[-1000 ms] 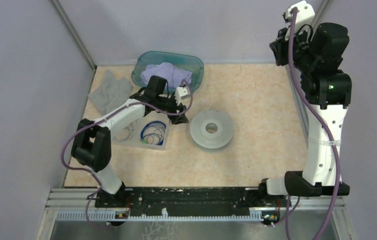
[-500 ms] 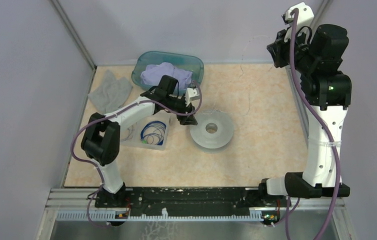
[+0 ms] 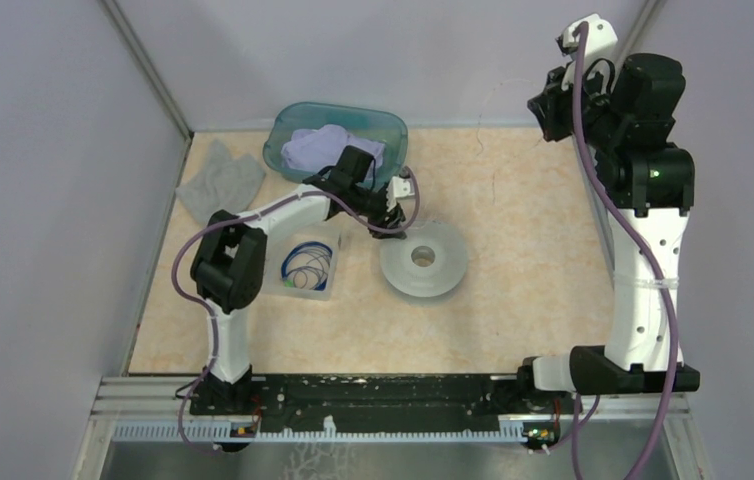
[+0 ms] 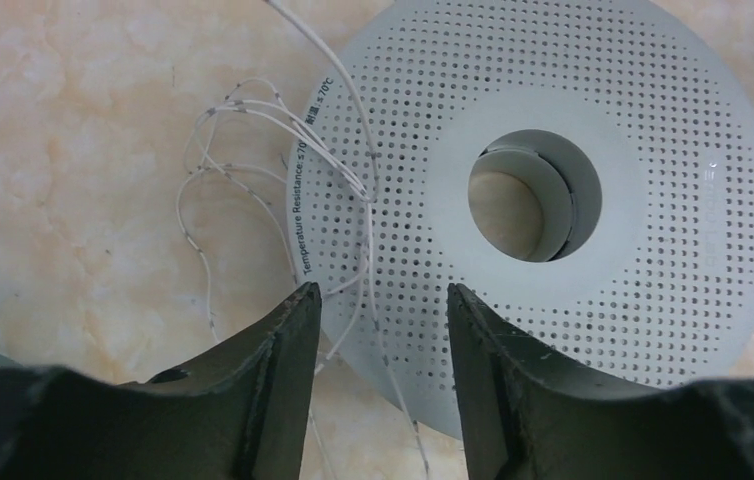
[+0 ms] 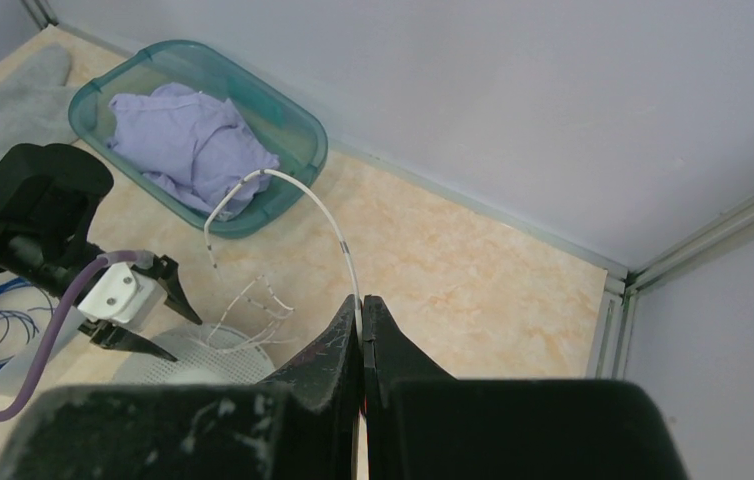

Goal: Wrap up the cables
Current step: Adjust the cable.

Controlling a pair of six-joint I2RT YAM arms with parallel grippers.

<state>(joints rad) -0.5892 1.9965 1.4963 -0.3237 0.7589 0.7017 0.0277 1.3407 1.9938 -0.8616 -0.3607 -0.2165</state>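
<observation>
A thin whitish cable (image 4: 253, 150) lies in loose loops on the table and across the left rim of a grey perforated spool (image 4: 653, 200). My left gripper (image 4: 381, 290) hovers open just above that rim. Two cable strands (image 4: 368, 250) run under the gap between its fingers, apart from them. My right gripper (image 5: 361, 300) is raised at the back right and shut on the same whitish cable (image 5: 323, 208). That cable arcs up from the jaws, and its free end hangs down. Blue cables (image 3: 305, 262) are coiled in a clear tray.
A teal bin (image 3: 393, 128) with a purple cloth stands at the back. A grey cloth (image 3: 221, 180) lies at the back left. The clear tray (image 3: 325, 290) sits left of the spool (image 3: 423, 258). Walls enclose the table on three sides.
My left arm has swung right from above the tray to the spool's left rim, and its jaws have narrowed. The right gripper has shifted slightly left and stays shut.
</observation>
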